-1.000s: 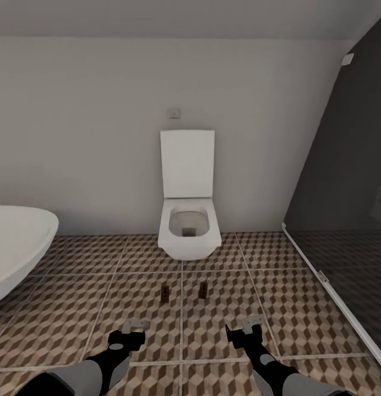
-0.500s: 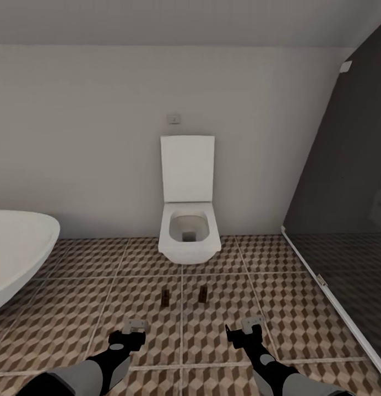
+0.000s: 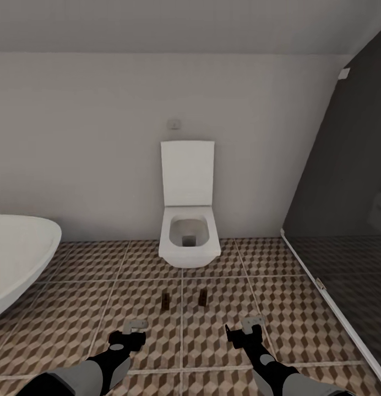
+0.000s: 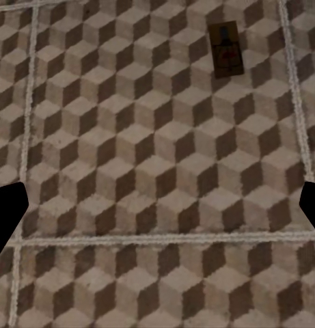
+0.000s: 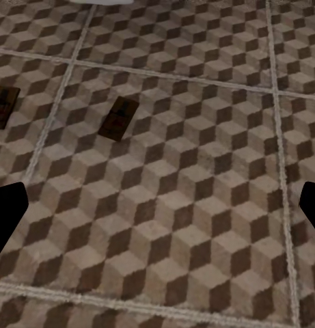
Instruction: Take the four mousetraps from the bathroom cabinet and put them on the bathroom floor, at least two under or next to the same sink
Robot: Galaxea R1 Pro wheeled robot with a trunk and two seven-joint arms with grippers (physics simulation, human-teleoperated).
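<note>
Since 1 second ago the whole head view has slid down a little, so the camera moved, while the 2 flat tan-brown mousetraps (image 3: pixel 166 300) (image 3: pixel 202 297) have stayed side by side on the bathroom floor (image 3: pixel 300 324), one either side of a grout line in front of the glossy white boxy toilet (image 3: pixel 189 237). The floor's large square tiles carry a matte brown, beige and white cube print, with a rounded white bathtub (image 3: pixel 17 256) at the left and a dark glass screen (image 3: pixel 344 220) at the right. The left gripper (image 3: pixel 136 325) and right gripper (image 3: pixel 251 322) hang above the tiles with fingers spread and nothing between them.
</note>
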